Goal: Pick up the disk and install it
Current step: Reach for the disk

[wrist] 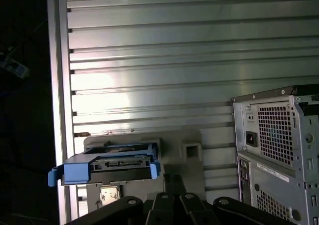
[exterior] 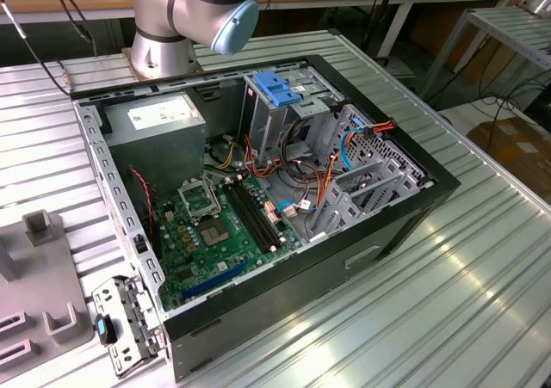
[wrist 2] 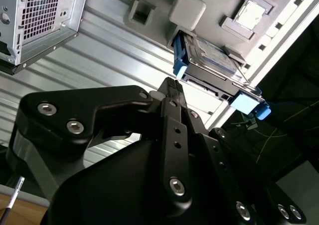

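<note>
– Fingers point(wrist 2: 172, 105) together, would you say?
– Yes. In both wrist views they meet at the tip with nothing between them. The gripper point(wrist 2: 171, 83) hangs over the disk point(wrist 2: 212, 53), and I judge it is not touching.
– Where does the disk stand?
– Upright in a grey holder point(wrist: 192, 142), close to the table point(wrist: 149, 60) edge and apart from the case point(wrist: 279, 150).
– How will it handle?
– My guess is a stiff metal block, fairly heavy for its bulk and smooth on its broad face. It probably takes a knock badly. The blue rails point(wrist 2: 180, 60) along its two sides look like the best hold. They are plastic and parallel, likely less slippery than bare metal. I'd keep off the connector end point(wrist: 122, 161).
– What does each view add?
– The second wrist view gives the disk's broad face and both rails. The first wrist view looks straight at the connector end, with the case's vented back beside it. The exterior view gives the open case from above, with its board point(exterior: 215, 224) and the blue-topped cage point(exterior: 280, 91). It also shows the arm point(exterior: 198, 9) standing behind the case's back corner.
</note>
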`<act>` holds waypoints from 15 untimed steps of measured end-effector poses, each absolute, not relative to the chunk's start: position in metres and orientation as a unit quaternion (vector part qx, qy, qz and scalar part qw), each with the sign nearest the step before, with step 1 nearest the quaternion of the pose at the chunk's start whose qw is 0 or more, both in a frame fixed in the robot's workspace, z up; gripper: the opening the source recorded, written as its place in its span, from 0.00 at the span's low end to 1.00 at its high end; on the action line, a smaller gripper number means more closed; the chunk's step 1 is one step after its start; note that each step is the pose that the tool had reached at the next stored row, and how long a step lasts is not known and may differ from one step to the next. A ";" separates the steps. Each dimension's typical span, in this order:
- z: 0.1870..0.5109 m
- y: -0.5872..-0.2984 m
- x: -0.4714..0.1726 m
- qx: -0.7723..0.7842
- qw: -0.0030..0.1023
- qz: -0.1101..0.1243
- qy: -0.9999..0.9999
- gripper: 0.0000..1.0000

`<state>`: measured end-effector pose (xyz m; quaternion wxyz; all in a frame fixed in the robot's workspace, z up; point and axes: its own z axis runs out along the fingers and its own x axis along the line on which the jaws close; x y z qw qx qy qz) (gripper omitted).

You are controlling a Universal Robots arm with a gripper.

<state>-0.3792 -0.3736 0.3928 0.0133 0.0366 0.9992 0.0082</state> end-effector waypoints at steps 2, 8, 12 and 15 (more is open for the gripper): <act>0.393 -0.374 -0.381 0.037 0.013 0.008 0.999 0.11; 0.393 -0.374 -0.394 0.037 0.013 0.008 0.999 0.11; 0.393 -0.374 -0.399 0.037 0.013 0.008 0.999 0.11; 0.393 -0.374 -0.407 0.037 0.013 0.008 0.999 0.11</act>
